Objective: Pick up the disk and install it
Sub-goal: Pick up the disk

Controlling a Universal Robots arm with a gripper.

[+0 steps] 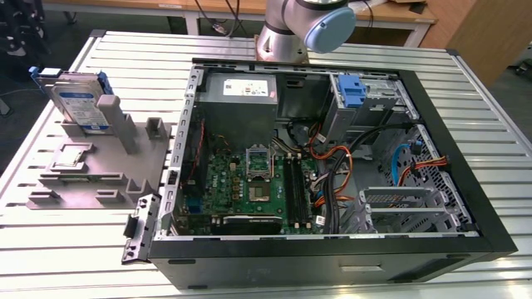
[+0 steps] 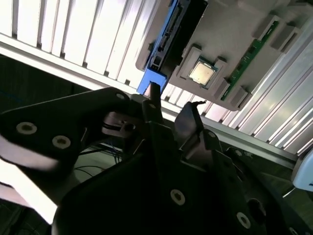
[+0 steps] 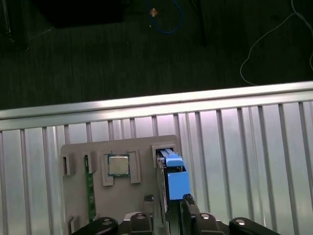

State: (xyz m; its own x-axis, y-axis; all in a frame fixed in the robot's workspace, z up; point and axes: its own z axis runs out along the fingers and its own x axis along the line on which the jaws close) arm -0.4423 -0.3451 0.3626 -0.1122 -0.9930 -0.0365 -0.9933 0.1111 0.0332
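1. Nearest the lens in both wrist views: your gripper (image 3: 168, 199) (image 2: 173, 98), black, one, with two fingers (image 2: 154, 95). The jaws stand apart, and nothing is clamped between them.

2. Disk (image 1: 79, 103) (image 3: 173, 178) (image 2: 161, 49), one. It stands on edge in a slot of the grey holder (image 1: 99, 180) (image 3: 117, 200) (image 2: 230, 29), in the upper left of the exterior view. In the first wrist view, its blue carrier edge lines up with the gap between the fingers, beyond their tips. You cannot tell whether they touch it. Its label is white and blue, with print too small to make out.

3. Grey holder, one. It lies on the slatted metal table (image 1: 499, 156), just to the exterior view's left of the computer case (image 1: 332, 261).

4. Square silver chip (image 1: 71, 154) (image 3: 118, 165) (image 2: 201, 72), one, seated in a holder pocket beside the disk's slot.

5. Green memory stick (image 3: 89, 191) (image 2: 249, 54), one, in the holder, with the chip between it and the disk.

6. Computer case, one. Its side is open, showing you the board and cables. One upright blue bracket (image 1: 353, 90) sits in the upper right of the exterior view.

7. Arm (image 1: 308, 25), one, at the top centre of the exterior view.
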